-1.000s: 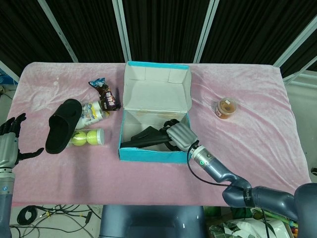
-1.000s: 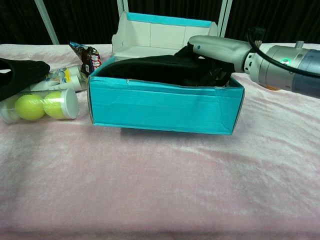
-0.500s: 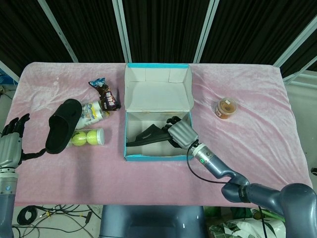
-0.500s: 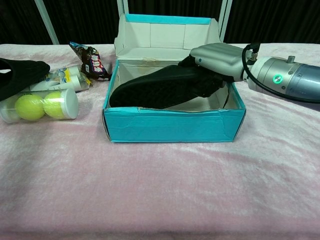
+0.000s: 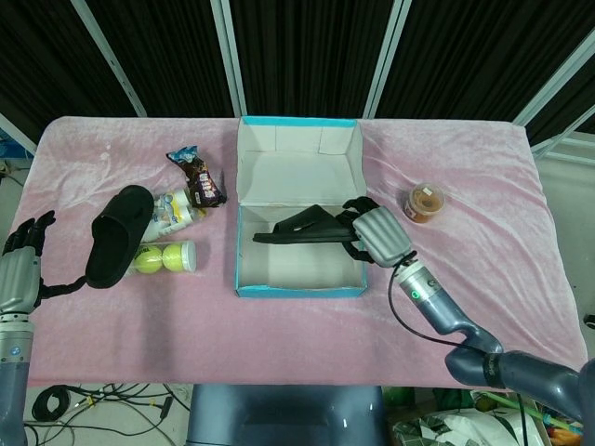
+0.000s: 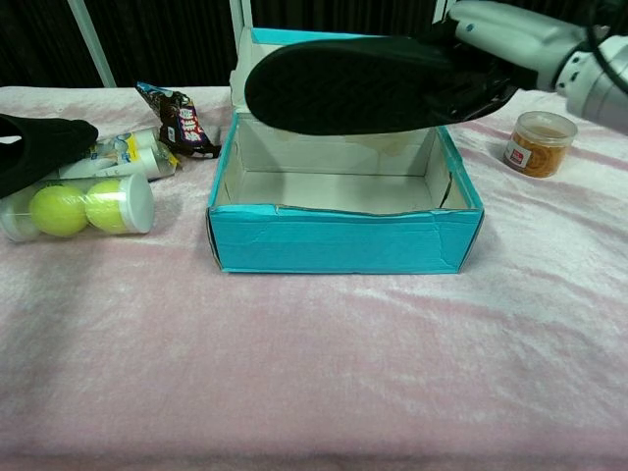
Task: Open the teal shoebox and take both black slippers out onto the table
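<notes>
one slipper is already out: the first black slipper (image 5: 118, 235) lies on the pink tablecloth (image 5: 483, 279) well to the left of the teal shoebox (image 5: 299, 290), beside a tube of tennis balls (image 5: 164, 257). since a second ago the second black slipper (image 6: 358, 86) has come up from the box floor, where it lay tilted, and now hangs clear above the box rim, sole facing the chest camera; the box looks empty beneath it and has settled flat again after tipping. by my reading only the carry and set-down remain.

right hand (image 5: 379, 234) grips that slipper at its end nearest the box's right wall, fingers wrapped around it. left hand (image 5: 20, 269) hovers far left of the box, near the table's edge, fingers apart, holding nothing. a small jar (image 5: 426, 202) stands right of the box, a snack wrapper (image 5: 198, 176) left of its raised lid.
</notes>
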Available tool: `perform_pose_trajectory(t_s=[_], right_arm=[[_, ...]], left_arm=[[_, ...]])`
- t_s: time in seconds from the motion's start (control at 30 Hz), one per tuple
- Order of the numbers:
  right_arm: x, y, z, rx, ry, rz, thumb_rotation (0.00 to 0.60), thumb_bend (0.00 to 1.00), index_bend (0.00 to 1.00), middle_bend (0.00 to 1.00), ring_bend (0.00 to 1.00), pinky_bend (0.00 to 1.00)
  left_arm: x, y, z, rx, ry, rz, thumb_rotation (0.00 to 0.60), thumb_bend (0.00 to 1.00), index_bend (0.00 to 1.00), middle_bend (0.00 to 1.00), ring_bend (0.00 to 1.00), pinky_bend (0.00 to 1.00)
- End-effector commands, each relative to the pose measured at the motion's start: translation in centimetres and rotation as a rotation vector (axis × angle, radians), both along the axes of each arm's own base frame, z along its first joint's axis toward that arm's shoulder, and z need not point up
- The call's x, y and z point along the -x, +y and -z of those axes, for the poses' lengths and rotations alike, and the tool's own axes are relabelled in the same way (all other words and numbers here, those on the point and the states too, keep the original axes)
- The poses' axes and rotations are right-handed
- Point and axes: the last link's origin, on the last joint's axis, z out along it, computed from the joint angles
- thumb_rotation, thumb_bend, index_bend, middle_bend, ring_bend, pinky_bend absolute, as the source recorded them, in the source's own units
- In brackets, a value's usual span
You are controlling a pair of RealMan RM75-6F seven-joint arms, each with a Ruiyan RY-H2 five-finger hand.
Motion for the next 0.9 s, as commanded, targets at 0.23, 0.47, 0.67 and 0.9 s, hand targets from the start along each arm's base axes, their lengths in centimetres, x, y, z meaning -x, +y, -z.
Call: perform_pose_trajectory(t_s=[0.23,0.47,0.67,0.9], right_arm=[[7.6,3.6,-5.2,0.088,0.028,0.115,0.600,0.60,0.76,0.54,0.27,0.24],[14.5,5.9,-6.8,0.138,0.075,0.279,0.600,0.60,0.76,0.53,0.26,0.24],[17.6,6.8,-6.6,0.138,0.097,0.347,0.600,0.59,0.76,0.50,0.24,0.24],[17.9,6.8,-5.5,0.113,0.115,0.365,0.600,0.52,0.61,0.35,0.14,0.20]], left_arm=[[0.6,-1.0,-0.9,-0.024,0.006,-0.015,0.600,0.00,0.05,0.13,0.02,0.10],[0.7,-1.7,-1.2,-0.028,-0.001,-0.019,0.600,0.00,0.05,0.13,0.02,0.10],[0.1,-2.2,-1.4,-0.033,-0.005,-0.005,0.600,0.00,0.05,0.13,0.02,0.10],[-0.3,-2.8,-1.6,-0.032,-0.023,0.006,0.600,0.00,0.05,0.13,0.02,0.10]])
